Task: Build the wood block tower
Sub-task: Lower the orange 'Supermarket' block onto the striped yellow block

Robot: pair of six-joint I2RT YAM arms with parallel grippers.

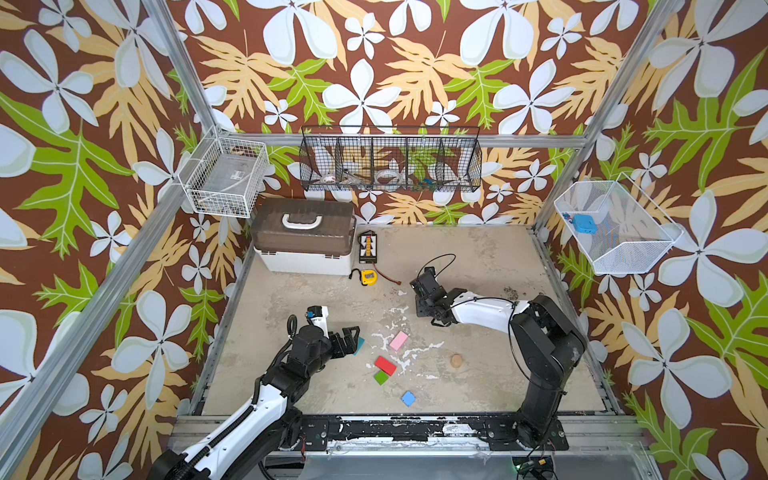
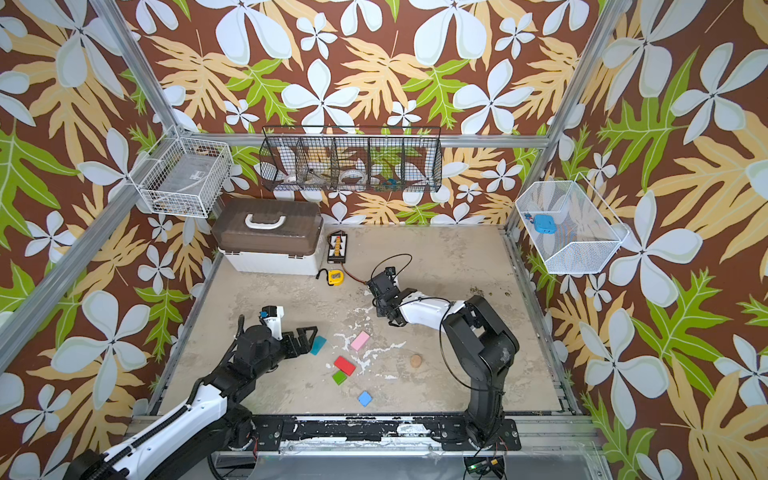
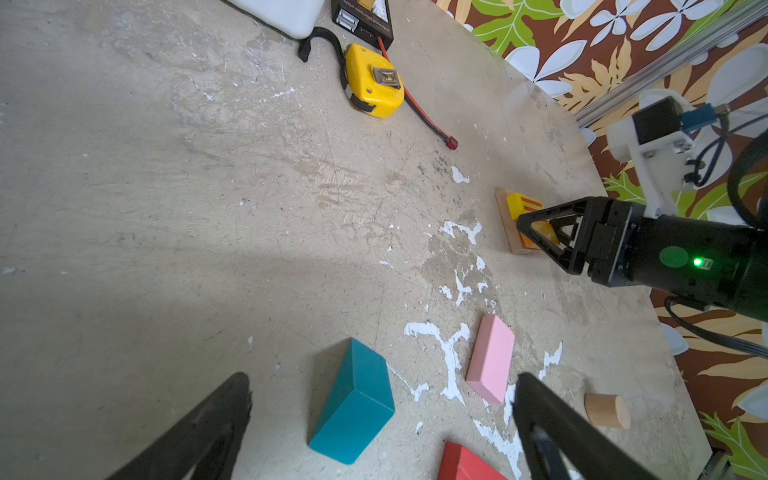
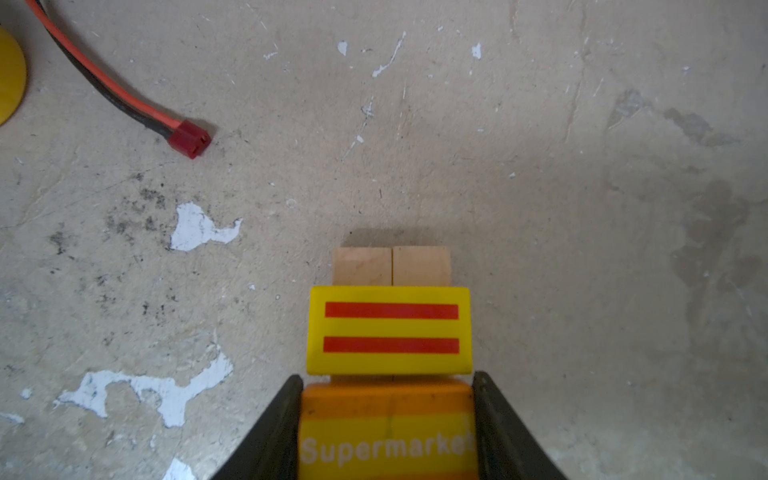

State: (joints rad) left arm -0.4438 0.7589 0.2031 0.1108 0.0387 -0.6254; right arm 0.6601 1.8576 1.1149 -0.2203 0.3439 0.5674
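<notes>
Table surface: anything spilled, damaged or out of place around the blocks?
Nothing spilled. The table coating is chipped: white patches beside the pink block. A loose red-black cable ends unplugged, its red connector lying free near the tape measure.

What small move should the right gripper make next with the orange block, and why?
Probably open the right gripper and lift straight away. Its jaws clasp the orange block, which seems to rest on the two wood planks, beside the yellow striped block, so it looks placed. Whether it sits fully down I cannot tell.
</notes>
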